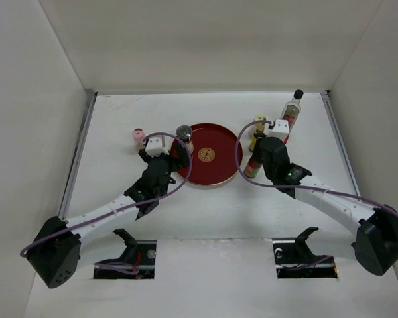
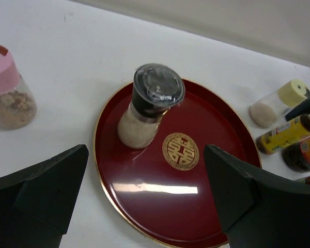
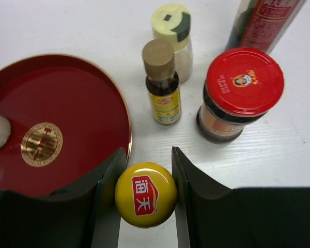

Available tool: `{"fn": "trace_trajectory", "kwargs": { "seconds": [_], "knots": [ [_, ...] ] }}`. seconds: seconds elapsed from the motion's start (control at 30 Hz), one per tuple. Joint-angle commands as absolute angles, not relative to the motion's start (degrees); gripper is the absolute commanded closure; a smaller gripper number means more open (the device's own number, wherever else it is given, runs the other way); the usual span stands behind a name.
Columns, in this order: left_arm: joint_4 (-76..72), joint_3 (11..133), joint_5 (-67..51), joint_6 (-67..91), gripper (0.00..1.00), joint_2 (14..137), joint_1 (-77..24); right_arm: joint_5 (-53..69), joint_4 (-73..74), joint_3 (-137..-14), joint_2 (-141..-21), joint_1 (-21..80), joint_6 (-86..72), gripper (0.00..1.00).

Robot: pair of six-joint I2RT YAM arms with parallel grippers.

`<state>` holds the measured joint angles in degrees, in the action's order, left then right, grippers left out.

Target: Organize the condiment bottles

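Right arm angles in low; right gripper (image 3: 148, 153) pinches the yellow-capped bottle (image 3: 145, 194), upright just beside the red tray (image 3: 88, 98). Left gripper (image 2: 145, 155) is spread, facing the silver-lidded jar (image 2: 151, 111) standing on the tray.

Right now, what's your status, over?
Left gripper open, short of silver-lidded jar on tray. Right gripper shut on yellow-capped bottle. Red-lidded jar close beside.

We find the grinder (image 2: 150, 106) standing in the tray (image 1: 219, 171), at its left side. A jar (image 1: 138, 138) stands left of the tray. Right of the tray stand the shaker (image 3: 173, 36), the small bottle (image 3: 163, 88) and the wide jar (image 3: 243, 93), with the tall bottle (image 3: 263, 20) behind them and the nearest bottle (image 3: 145, 194) in front.
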<state>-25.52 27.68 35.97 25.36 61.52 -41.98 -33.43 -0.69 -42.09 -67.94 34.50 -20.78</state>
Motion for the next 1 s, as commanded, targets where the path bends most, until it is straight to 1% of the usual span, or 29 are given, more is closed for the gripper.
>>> {"fn": "trace_trajectory", "kwargs": {
  "seconds": [0.0,0.13,0.27,0.4,0.53,0.73,0.97],
  "knots": [
    [-27.51,24.97,34.28,27.95,0.04,57.31,-42.75,-34.97,-3.69,-44.38,-67.24,34.32,-21.27,0.71],
    [-29.61,21.98,34.19,28.12,0.04,54.23,-42.41,-36.21,-5.71,-47.01,-64.25,35.19,-19.17,0.77],
    [-33.39,18.29,34.19,28.04,0.04,49.67,-41.62,-35.07,-5.45,-54.47,-66.61,36.43,-16.09,0.77],
    [-38.31,13.90,34.89,28.04,0.04,45.10,-41.44,-34.02,-6.32,-62.12,-73.54,38.53,-14.59,0.77],
    [-39.46,11.52,35.59,28.39,0.04,42.72,-40.30,-30.68,-9.31,-68.36,-82.33,39.06,-14.50,0.78],
    [-39.64,11.16,35.24,28.56,0.04,43.85,-39.15,-27.87,-13.18,-79.00,-95.34,39.24,-13.28,0.78],
    [-41.92,10.90,35.24,28.74,0.04,46.67,-39.68,-26.72,-13.27,-91.48,-106.16,39.68,-10.46,0.78]
  ]
}}
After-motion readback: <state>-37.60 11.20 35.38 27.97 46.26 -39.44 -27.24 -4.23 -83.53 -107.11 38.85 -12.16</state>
